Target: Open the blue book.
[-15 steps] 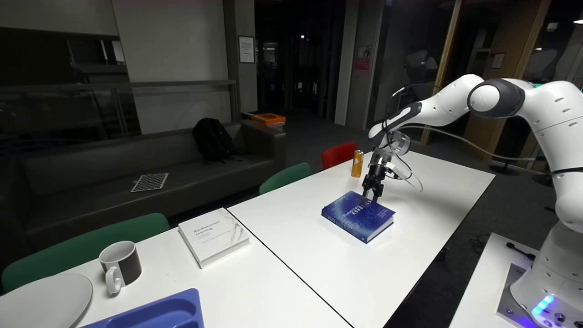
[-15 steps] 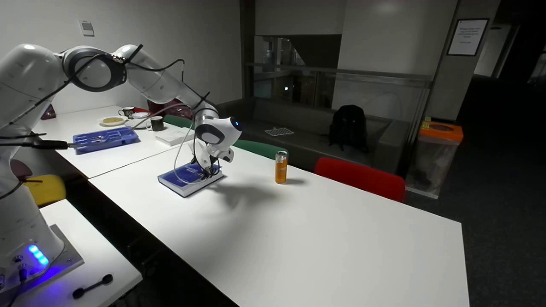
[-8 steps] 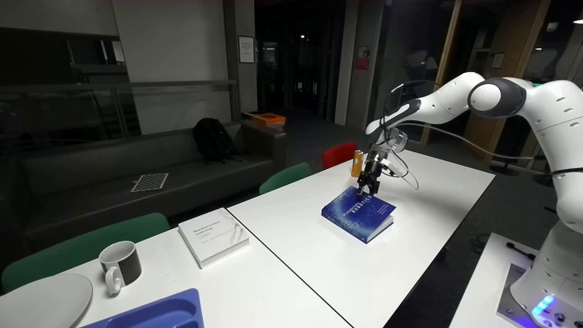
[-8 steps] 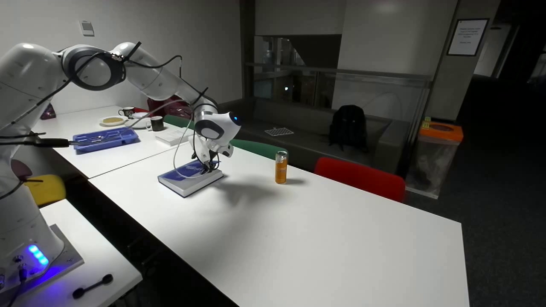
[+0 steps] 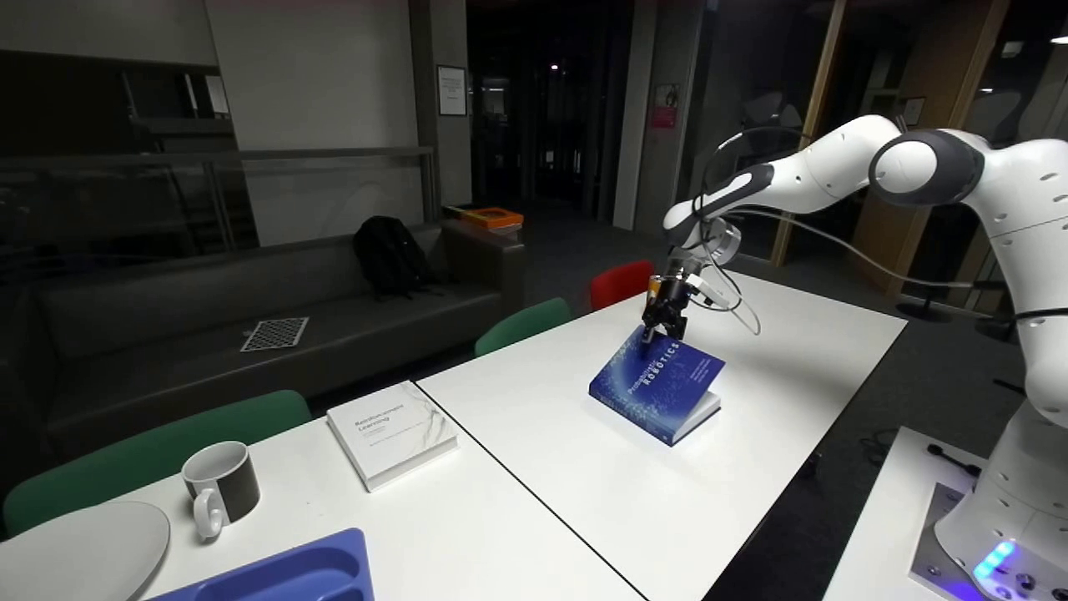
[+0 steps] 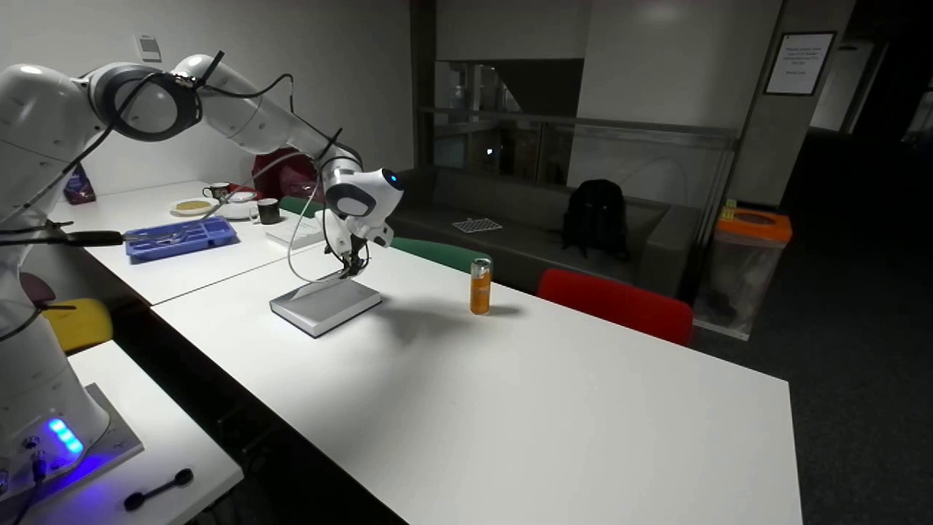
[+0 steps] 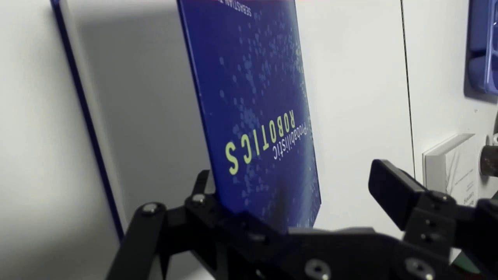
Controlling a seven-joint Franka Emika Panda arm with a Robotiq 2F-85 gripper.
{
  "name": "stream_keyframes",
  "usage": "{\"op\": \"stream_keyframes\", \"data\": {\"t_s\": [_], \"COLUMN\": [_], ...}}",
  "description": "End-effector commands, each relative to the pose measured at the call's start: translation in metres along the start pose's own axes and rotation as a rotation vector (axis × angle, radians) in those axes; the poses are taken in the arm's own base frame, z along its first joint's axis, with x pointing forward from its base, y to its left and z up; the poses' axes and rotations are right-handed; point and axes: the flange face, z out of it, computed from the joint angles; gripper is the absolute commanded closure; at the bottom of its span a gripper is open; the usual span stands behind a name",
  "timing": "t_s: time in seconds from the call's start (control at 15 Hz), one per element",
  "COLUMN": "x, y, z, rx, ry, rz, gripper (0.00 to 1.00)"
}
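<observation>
Nearest in an exterior view, at the left, the blue compartment tray (image 5: 304,576) is cut off; in an exterior view it shows whole, holding metallic pieces (image 6: 171,236). Beyond it stands a black and white mug (image 5: 238,492), and right of that lies the white Reinforcement Learning book (image 5: 392,434). Farther right on the white table (image 5: 534,417) is the blue Probabilistic Robotics book (image 5: 655,384), its front cover (image 7: 253,97) tilted up, titled face in sight; in an exterior view the pale page block (image 6: 335,302) shows beneath. The gripper (image 5: 662,334) is at the cover's raised far edge. The wrist view shows the fingers (image 7: 393,192) spread wide, the cover between them, one on the page side, one outside; whether either touches it cannot be told. The orange drink can (image 6: 480,288), whole and upright in an exterior view, is partly hidden by the gripper in an exterior view. Farthest, a black backpack (image 5: 392,257) rests on the dark sofa (image 5: 250,292).
</observation>
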Motion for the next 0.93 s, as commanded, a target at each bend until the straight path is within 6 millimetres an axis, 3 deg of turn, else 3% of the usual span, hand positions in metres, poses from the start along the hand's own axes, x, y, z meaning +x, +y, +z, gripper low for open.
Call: {"op": "stream_keyframes", "data": {"t_s": [0.0, 0.33, 0.87], "x": [-0.015, -0.033, -0.068], "y": [-0.030, -0.064, -0.110], "z": [-0.016, -0.018, 0.025], "rx": [-0.008, -0.015, 0.012], "ry": [0.040, 0.075, 0.169], "rz": [0.026, 0.076, 0.172], "gripper": [0.00, 0.00, 0.00]}}
